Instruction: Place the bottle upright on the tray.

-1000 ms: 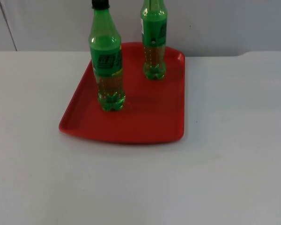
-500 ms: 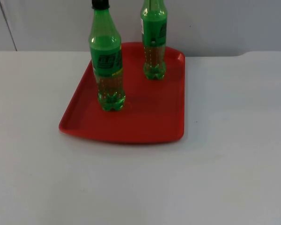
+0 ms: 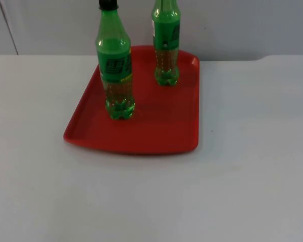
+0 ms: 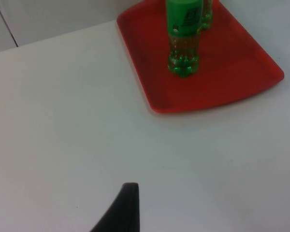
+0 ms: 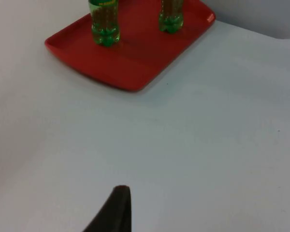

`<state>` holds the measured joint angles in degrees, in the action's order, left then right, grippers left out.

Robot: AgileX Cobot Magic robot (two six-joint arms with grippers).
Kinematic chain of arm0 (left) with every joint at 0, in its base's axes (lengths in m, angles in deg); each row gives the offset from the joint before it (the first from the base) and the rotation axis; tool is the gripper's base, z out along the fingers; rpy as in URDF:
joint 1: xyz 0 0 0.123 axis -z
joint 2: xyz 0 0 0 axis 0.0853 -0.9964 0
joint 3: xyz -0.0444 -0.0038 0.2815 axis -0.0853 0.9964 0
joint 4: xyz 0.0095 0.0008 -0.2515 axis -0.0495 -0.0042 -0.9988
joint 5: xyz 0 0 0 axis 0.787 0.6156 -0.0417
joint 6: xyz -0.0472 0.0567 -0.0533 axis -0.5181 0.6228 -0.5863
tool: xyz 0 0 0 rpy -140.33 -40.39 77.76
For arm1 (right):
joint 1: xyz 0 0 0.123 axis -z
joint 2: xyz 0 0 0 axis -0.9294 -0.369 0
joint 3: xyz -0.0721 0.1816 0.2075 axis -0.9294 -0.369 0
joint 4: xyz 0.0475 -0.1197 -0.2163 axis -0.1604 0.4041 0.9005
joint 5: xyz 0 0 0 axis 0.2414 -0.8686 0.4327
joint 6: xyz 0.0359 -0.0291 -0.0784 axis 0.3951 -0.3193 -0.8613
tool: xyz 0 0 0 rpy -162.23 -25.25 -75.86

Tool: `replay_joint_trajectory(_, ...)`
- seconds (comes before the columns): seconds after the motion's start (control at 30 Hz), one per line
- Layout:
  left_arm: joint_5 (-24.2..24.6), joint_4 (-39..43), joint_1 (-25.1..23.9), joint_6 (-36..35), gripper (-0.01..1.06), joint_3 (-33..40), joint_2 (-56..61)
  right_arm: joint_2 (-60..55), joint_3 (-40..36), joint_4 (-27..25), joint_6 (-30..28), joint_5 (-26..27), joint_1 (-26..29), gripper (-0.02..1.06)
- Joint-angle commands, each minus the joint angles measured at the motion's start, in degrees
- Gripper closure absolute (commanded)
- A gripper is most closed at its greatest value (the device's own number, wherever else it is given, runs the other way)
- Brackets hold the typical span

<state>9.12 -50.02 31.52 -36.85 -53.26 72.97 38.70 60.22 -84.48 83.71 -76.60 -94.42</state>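
Jaws state cannot be determined for the left gripper [image 4: 123, 212] or right gripper [image 5: 113, 212]; both wait over the desk [image 3: 252, 166], well short of the tray [image 3: 161, 131]. Nothing has moved since earlier frames. Near bottle [image 3: 116, 65] and far bottle [image 3: 166, 45] stand upright on the tray; task appears complete.

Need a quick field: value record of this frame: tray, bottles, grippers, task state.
tray: red plastic tray, flat on the white table top, near the grey partition wall
bottle 1: green plastic bottle with black cap, upright on the tray's near-left part
bottle 2: second green plastic bottle, upright at the tray's far side, apart from bottle 1
left gripper: waits above bare table, away from the tray
right gripper: waits above bare table, away from the tray
task state: both bottles stand on the tray, none held
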Motion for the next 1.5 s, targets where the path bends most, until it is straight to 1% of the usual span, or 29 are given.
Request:
replay_joint_trajectory(0.0, -0.1, -0.2, 0.3, -0.1, 0.0, 0.3, 0.3, 0.2, -0.4, -0.3, -0.1, 0.3, 1.8, -0.01)
replay_joint_trajectory(0.07, -0.1, -0.2, 0.3, -0.1, 0.0, 0.3, 0.3, 0.2, -0.4, -0.3, -0.1, 0.3, 4.0, -0.01)
replay_joint_trajectory(0.1, -0.1, -0.2, 0.3, -0.1, 0.0, 0.3, 0.3, 0.2, -0.4, -0.3, -0.1, 0.3, 4.0, -0.01)
replay_joint_trajectory(0.2, -0.1, -0.2, 0.3, -0.1, 0.0, 0.3, 0.3, 0.2, -0.4, -0.3, -0.1, 0.3, 7.9, -0.01)
replay_joint_trajectory(0.23, -0.1, -0.2, 0.3, -0.1, 0.0, 0.3, 0.3, 0.2, -0.4, -0.3, -0.1, 0.3, 10.1, -0.01)
replay_joint_trajectory(0.27, -0.1, -0.2, 0.3, -0.1, 0.0, 0.3, 0.3, 0.2, -0.4, -0.3, -0.1, 0.3, 10.1, -0.01)
replay_joint_trajectory(0.43, -0.1, -0.2, 0.3, -0.1, 0.0, 0.3, 0.3, 0.2, -0.4, -0.3, -0.1, 0.3, 16.2, -0.01)
replay_joint_trajectory(0.47, -0.1, -0.2, 0.3, -0.1, 0.0, 0.3, 0.3, 0.2, -0.4, -0.3, -0.1, 0.3, 16.2, -0.01)
replay_joint_trajectory(0.6, -0.1, -0.2, 0.3, -0.1, 0.0, 0.3, 0.3, 0.2, -0.4, -0.3, -0.1, 0.3, 21.0, -0.01)
replay_joint_trajectory(0.63, -0.1, -0.2, 0.3, -0.1, 0.0, 0.3, 0.3, 0.2, -0.4, -0.3, -0.1, 0.3, 21.0, -0.01)
replay_joint_trajectory(0.73, -0.1, -0.2, 0.3, -0.1, 0.0, 0.3, 0.3, 0.2, -0.4, -0.3, -0.1, 0.3, 23.7, -0.01)
replay_joint_trajectory(1.47, -0.1, -0.2, 0.3, -0.3, 0.0, 0.3, 0.3, 0.2, -0.4, -0.6, -0.1, 0.3, 24.3, -0.01)
